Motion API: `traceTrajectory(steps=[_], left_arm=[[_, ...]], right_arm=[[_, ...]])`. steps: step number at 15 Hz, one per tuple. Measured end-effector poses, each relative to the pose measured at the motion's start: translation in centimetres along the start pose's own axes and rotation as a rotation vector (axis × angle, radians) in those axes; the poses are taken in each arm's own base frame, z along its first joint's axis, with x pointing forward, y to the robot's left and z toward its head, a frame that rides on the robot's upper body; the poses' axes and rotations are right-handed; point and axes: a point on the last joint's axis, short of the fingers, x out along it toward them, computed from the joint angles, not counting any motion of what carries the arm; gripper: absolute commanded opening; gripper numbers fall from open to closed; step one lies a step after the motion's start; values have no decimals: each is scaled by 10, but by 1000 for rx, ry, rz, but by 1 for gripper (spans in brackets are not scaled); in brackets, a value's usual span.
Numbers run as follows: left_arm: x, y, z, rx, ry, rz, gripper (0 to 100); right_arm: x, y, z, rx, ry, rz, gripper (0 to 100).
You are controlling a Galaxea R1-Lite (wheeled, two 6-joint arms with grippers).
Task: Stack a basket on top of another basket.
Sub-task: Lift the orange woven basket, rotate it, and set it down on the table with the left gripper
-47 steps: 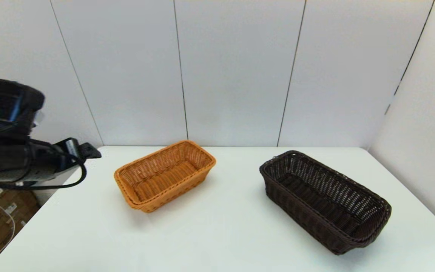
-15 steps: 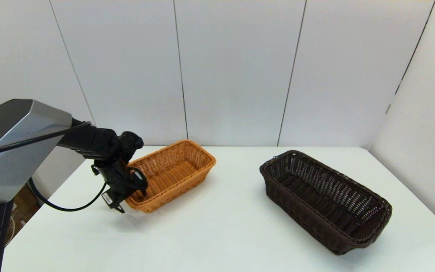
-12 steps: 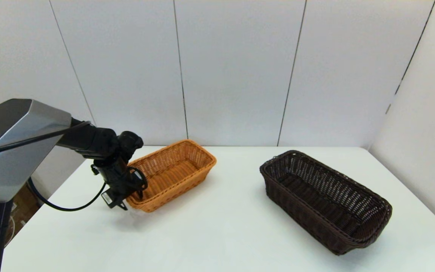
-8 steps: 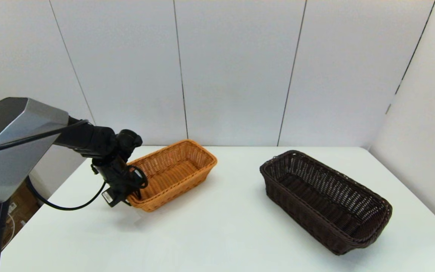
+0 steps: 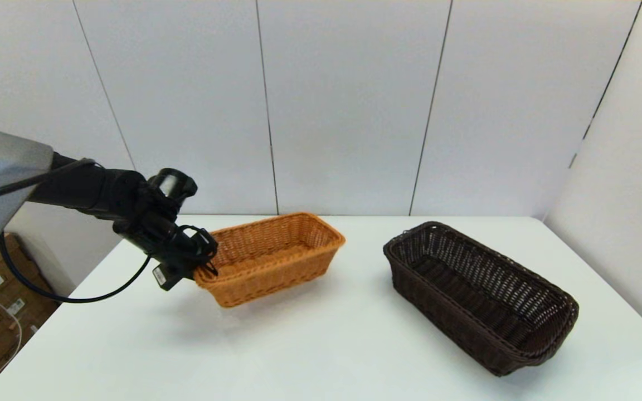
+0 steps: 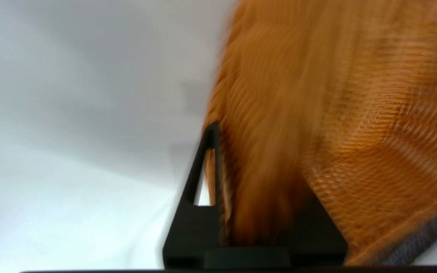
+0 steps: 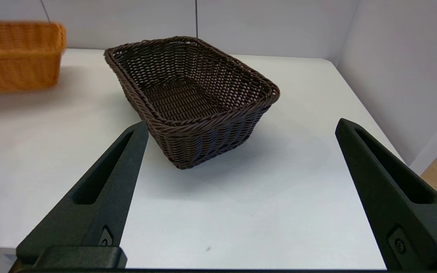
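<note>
Orange basket [image 5: 276, 256] lifted off table [image 5: 321, 345]; we clamped its 9 o'clock rim with left gripper [image 5: 201, 271]; dark basket [image 5: 480, 295] waited at 3 o'clock; right gripper [image 7: 241, 151] wide, idle.

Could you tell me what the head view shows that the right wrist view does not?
Only the head view shows the left gripper, shut on the near end of the orange basket and holding it off the white table. Only the right wrist view shows the right gripper, fingers wide open and empty, short of the dark brown basket. Both show the two baskets apart, the dark one resting on the table.
</note>
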Motion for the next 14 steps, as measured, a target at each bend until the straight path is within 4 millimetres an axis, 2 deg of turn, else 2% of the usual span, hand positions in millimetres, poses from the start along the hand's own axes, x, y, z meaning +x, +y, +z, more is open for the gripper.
traceTrajectory(steps=[3, 8, 14], left_arm=[[-31, 1, 0, 17, 53, -137, 0], [-48, 8, -8, 103, 45, -157, 0], [-47, 11, -62, 495, 140, -37, 0]], right_arm=[[0, 0, 0, -1, 0, 1, 100], [0, 0, 0, -1, 0, 0, 100], [0, 0, 0, -3, 0, 1, 100]])
